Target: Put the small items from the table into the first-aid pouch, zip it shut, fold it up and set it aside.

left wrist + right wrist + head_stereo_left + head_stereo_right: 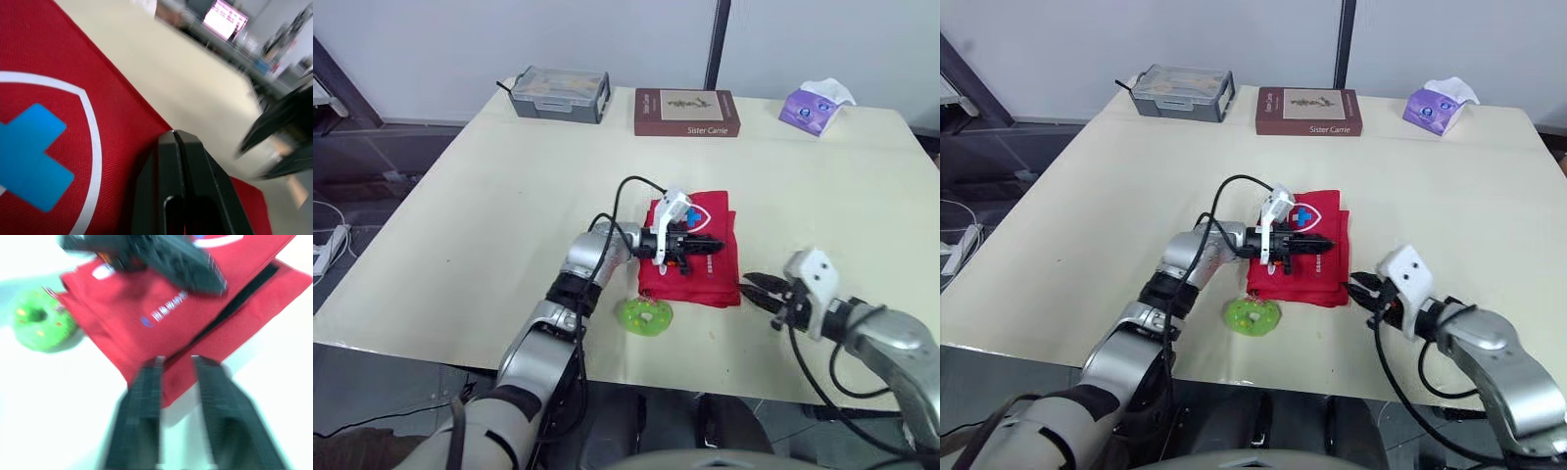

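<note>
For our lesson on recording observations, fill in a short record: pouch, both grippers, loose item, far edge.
Pouch: red first-aid pouch, lying in folded layers on the table
Left gripper: shut, over the pouch
Right gripper: open, beside the pouch's near corner
Loose item: green ring, on the table beside the pouch
Far edge: grey box, book, tissue pack

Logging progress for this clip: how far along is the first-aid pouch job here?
Still under way: the red pouch lies folded in layers on the table. In hand: the left gripper, jaws shut, sits on its top; the right gripper, jaws open, points at its near corner. Left: setting it aside, and a green ring lies outside beside it. Zip state cannot be seen.
</note>
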`<state>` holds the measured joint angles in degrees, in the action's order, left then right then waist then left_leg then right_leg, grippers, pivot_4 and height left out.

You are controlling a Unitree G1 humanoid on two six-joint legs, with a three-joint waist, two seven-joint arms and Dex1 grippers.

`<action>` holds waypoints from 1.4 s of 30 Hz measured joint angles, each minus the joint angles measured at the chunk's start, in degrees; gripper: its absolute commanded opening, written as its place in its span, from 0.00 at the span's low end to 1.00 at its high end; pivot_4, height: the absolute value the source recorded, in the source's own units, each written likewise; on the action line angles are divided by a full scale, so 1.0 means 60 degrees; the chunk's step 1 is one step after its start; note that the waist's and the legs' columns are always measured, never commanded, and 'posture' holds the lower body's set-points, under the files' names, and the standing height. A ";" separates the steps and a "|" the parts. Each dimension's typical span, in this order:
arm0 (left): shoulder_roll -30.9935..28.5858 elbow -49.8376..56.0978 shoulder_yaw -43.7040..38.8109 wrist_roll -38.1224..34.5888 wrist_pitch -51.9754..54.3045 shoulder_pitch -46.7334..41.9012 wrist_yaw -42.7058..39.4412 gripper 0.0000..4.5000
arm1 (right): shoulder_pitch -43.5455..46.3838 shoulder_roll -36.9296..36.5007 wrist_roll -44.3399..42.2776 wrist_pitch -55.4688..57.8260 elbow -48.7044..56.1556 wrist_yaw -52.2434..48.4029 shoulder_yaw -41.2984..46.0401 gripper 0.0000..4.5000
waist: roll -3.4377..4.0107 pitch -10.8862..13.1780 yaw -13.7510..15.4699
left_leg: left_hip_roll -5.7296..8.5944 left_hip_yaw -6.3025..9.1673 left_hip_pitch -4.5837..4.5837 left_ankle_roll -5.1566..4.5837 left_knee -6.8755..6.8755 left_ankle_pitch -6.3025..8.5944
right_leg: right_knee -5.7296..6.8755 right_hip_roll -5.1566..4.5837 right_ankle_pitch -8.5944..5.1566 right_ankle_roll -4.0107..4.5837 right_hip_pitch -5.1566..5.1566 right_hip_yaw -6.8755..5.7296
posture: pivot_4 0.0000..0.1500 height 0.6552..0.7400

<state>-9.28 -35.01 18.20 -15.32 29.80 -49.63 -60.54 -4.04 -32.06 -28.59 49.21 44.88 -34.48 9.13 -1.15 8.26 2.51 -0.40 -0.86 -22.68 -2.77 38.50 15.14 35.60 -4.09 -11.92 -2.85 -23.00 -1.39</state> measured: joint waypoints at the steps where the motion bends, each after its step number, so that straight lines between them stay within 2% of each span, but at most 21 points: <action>1: 0.0047 -0.0149 0.0065 0.0135 -0.0153 -0.0041 0.0035 0.00 | 0.0000 0.0028 -0.0169 0.0111 0.0131 0.0050 0.0079 0.67 | 0.0004 -0.0068 0.0002 | -0.0002 0.0006 0.0011 -0.0005 0.0000 0.0005 | -0.0012 -0.0005 -0.0003 -0.0003 0.0017 -0.0007 | 1.00 1.00; 2: 0.0126 -0.0413 0.0072 0.0294 -0.0431 -0.0119 0.0038 0.00 | 0.0001 0.0142 -0.0466 0.0374 0.0327 0.0222 0.0199 0.80 | 0.0012 -0.0110 -0.0005 | -0.0003 0.0010 0.0028 -0.0008 -0.0001 0.0007 | -0.0017 -0.0009 -0.0013 -0.0019 0.0038 -0.0012 | 1.00 1.00; 3: 0.0146 -0.0523 0.0046 0.0339 -0.0606 -0.0164 0.0011 0.00 | 0.0009 0.0228 -0.0695 0.0576 0.0454 0.0367 0.0236 0.85 | 0.0012 -0.0134 -0.0012 | -0.0007 0.0016 0.0036 -0.0007 -0.0002 0.0009 | -0.0020 -0.0014 -0.0015 -0.0021 0.0045 -0.0018 | 1.00 1.00; 4: 0.0112 -0.0524 -0.0119 0.0297 -0.0723 -0.0097 -0.0130 0.00 | 0.0092 0.0456 -0.0865 0.0770 0.0556 0.0677 0.0236 0.96 | 0.0019 -0.0146 -0.0034 | -0.0011 0.0017 0.0036 -0.0007 -0.0003 0.0009 | -0.0020 -0.0015 -0.0015 -0.0022 0.0044 -0.0021 | 1.00 1.00; 7: -0.0384 0.0338 -0.0767 -0.0332 -0.0505 0.0457 -0.0865 0.00 | 0.0871 0.1165 -0.1084 0.1254 0.0586 0.1693 0.0216 0.99 | 0.0043 -0.0131 -0.0188 | -0.0034 0.0005 -0.0013 -0.0006 -0.0003 0.0007 | -0.0008 -0.0014 -0.0012 -0.0019 -0.0005 -0.0025 | 1.00 1.00; 11: -0.1501 0.2140 -0.1329 -0.1048 0.0190 0.1269 -0.1500 0.00 | 0.2048 0.1963 -0.1773 0.2804 -0.0014 0.2845 0.0255 0.99 | 0.0044 -0.0076 -0.0372 | -0.0034 -0.0017 -0.0080 -0.0003 -0.0023 0.0004 | 0.0049 0.0009 0.0021 0.0032 -0.0106 0.0016 | 1.00 1.00; 13: -0.2072 0.2920 -0.1727 -0.1336 0.0535 0.1513 -0.1580 0.12 | 0.2664 0.2332 -0.2161 0.3660 -0.0478 0.3245 0.0503 1.00 | 0.0062 -0.0039 -0.0418 | -0.0036 -0.0011 -0.0085 -0.0003 -0.0030 0.0004 | 0.0049 0.0012 0.0022 0.0032 -0.0110 0.0009 | 1.00 1.00; 16: -0.2691 0.3748 -0.2224 -0.1661 0.0865 0.1752 -0.1640 0.36 | 0.3207 0.2745 -0.2473 0.4299 -0.1020 0.3603 0.0627 1.00 | 0.0075 -0.0023 -0.0361 | -0.0028 -0.0007 -0.0087 -0.0005 -0.0032 0.0006 | 0.0039 0.0009 0.0019 0.0029 -0.0104 -0.0003 | 1.00 1.00; 18: -0.3842 0.5263 -0.2789 -0.2190 0.1296 0.2801 -0.1837 0.48 | 0.3976 0.3144 -0.2304 0.4718 -0.2162 0.4097 0.0545 1.00 | 0.0080 0.0008 -0.0500 | -0.0025 -0.0029 -0.0087 -0.0008 -0.0032 0.0007 | 0.0033 0.0006 0.0010 0.0042 -0.0106 0.0023 | 1.00 1.00; 19: -0.4085 0.5568 -0.2997 -0.2343 0.1421 0.3050 -0.1849 0.62 | 0.4073 0.3218 -0.2232 0.4831 -0.2396 0.4224 0.0546 1.00 | 0.0074 0.0018 -0.0508 | -0.0025 -0.0027 -0.0088 -0.0007 -0.0030 0.0007 | 0.0033 0.0007 0.0009 0.0043 -0.0106 0.0023 | 1.00 1.00; 23: -0.4764 0.6860 -0.3691 -0.3066 0.1840 0.4038 -0.1838 0.97 | 0.4556 0.3868 -0.2124 0.5342 -0.3199 0.4744 0.0840 1.00 | 0.0076 0.0045 -0.0548 | -0.0029 -0.0031 -0.0078 -0.0006 -0.0030 0.0006 | 0.0044 0.0012 0.0009 0.0044 -0.0106 0.0032 | 1.00 1.00; 26: -0.5072 0.7603 -0.4153 -0.3514 0.1964 0.4662 -0.1746 0.99 | 0.4633 0.3898 -0.2017 0.5750 -0.3577 0.4870 0.0941 1.00 | 0.0073 0.0049 -0.0524 | -0.0029 -0.0027 -0.0073 -0.0006 -0.0031 0.0006 | 0.0045 0.0013 0.0002 0.0056 -0.0103 0.0029 | 1.00 1.00; 31: -0.5461 0.8330 -0.4534 -0.4114 0.2064 0.5061 -0.1697 0.99 | 0.5024 0.4976 -0.2216 0.6601 -0.4375 0.4859 0.1862 1.00 | 0.0077 0.0056 -0.0566 | -0.0034 -0.0046 -0.0053 -0.0005 -0.0032 0.0005 | 0.0048 0.0023 0.0000 0.0056 -0.0099 0.0045 | 1.00 1.00; 34: -0.5646 0.8443 -0.4701 -0.4242 0.2047 0.5143 -0.1573 1.00 | 0.5213 0.5074 -0.2189 0.6701 -0.4877 0.4716 0.1859 0.83 | 0.0079 0.0057 -0.0582 | -0.0037 -0.0051 -0.0045 -0.0005 -0.0035 0.0005 | 0.0050 0.0030 -0.0001 0.0057 -0.0098 0.0053 | 1.00 1.00; 39: -0.5641 0.8715 -0.4806 -0.4403 0.2027 0.5387 -0.1270 1.00 | 0.5238 0.4867 -0.2193 0.6793 -0.4822 0.4490 0.1874 0.33 | 0.0079 0.0058 -0.0568 | -0.0036 -0.0057 -0.0043 -0.0005 -0.0042 0.0005 | 0.0049 0.0031 0.0000 0.0057 -0.0098 0.0063 | 1.00 1.00; 41: -0.5539 0.8856 -0.4774 -0.4474 0.2016 0.5402 -0.1134 1.00 | 0.5224 0.4271 -0.2399 0.7031 -0.4578 0.4238 0.1879 0.11 | 0.0088 0.0066 -0.0541 | -0.0030 -0.0056 -0.0048 -0.0005 -0.0042 0.0005 | 0.0047 0.0028 -0.0001 0.0057 -0.0098 0.0069 | 1.00 1.00; 42: -0.5504 0.8910 -0.4754 -0.4513 0.2016 0.5416 -0.1098 1.00 | 0.5211 0.3949 -0.2498 0.7100 -0.4483 0.4124 0.1902 0.07 | 0.0088 0.0069 -0.0524 | -0.0024 -0.0055 -0.0050 -0.0005 -0.0042 0.0005 | 0.0044 0.0026 -0.0001 0.0058 -0.0097 0.0075 | 1.00 1.00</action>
<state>-42.30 18.45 -10.32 -42.39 41.90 -17.13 -67.13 27.23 -8.37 -43.58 91.81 17.99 -9.74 20.54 -0.63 8.68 -0.63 -0.55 -1.19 -22.98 -2.80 38.25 15.17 35.86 -3.94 -11.93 -2.50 -23.58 -0.93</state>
